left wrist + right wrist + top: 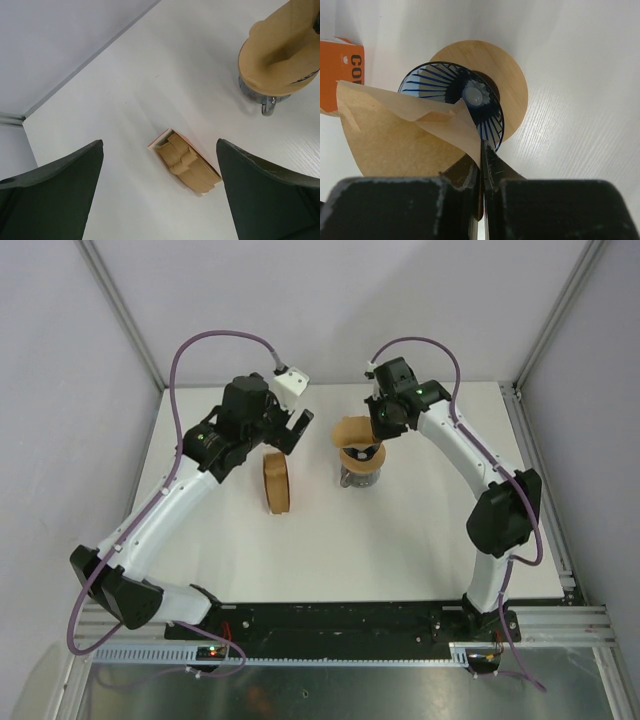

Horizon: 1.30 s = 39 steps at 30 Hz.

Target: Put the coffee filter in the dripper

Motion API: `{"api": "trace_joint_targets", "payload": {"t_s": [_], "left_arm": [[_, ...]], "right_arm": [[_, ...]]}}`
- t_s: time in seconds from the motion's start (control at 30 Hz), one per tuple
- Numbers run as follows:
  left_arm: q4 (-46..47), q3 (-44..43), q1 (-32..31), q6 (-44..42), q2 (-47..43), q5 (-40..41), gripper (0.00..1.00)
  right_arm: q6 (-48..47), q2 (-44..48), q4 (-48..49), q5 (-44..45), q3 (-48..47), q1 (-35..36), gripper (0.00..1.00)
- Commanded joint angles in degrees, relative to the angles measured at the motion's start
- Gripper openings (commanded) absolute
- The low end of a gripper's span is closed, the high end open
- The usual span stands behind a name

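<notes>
Coffee filter (395, 135), a single brown sheet, is pinched by its folded edge between the closed fingers of the right gripper (481, 152). From that pinch the paper fans out to one side. A raised corner reaches over the rim of the dripper (435, 80), hiding part of the blue ribs and ending close to the hole at the cone's centre. We cannot tell whether the paper touches the ribs or only hangs above them. The sheet is not seated in the cone; most of it lies outside the rim.

We see the tan wooden ring collar (506, 82) around the dripper, and in the overhead view both sit on top of a clear glass jug (360, 478) on the white table (400, 550). To the left of the dripper, well apart from it, a thick stack of brown filters (278, 483) stands on edge in its orange-sided pack. Nothing lies between the stack and the dripper.

Our right arm rises from its base and curves round to the dripper's far right side, with its wrist tipped down over the cone's mouth. Our left arm reaches forward with a bent elbow. The left gripper (160, 147) hangs above the stack, left of the dripper, with its fingers spread wide and nothing between them.
</notes>
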<state>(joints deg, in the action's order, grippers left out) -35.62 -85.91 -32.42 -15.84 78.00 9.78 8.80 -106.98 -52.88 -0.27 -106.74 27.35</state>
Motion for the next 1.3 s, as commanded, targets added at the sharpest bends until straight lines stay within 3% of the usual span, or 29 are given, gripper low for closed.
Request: {"api": "trace_joint_targets", "payload": {"t_s": [0.0,0.3,0.63,1.27], "left_arm": [[1.8,0.6,0.4,1.4,0.1,-1.4,1.00],[1.8,0.6,0.3,1.6,0.0,-2.1,1.00],[1.8,0.7,0.4,1.6,0.0,-2.7,1.00],[1.8,0.8,0.4,1.3,-0.6,-3.0,1.00]], "right_arm": [[-1.2,-0.9,0.2,0.2,-0.3,-0.2,0.10],[-1.9,-0.5,1.5,4.6,0.0,0.8,0.34],[-2.6,0.0,2.5,7.3,2.2,0.9,0.49],[-4.8,-0.9,3.4,7.7,1.0,3.1,0.52]]}}
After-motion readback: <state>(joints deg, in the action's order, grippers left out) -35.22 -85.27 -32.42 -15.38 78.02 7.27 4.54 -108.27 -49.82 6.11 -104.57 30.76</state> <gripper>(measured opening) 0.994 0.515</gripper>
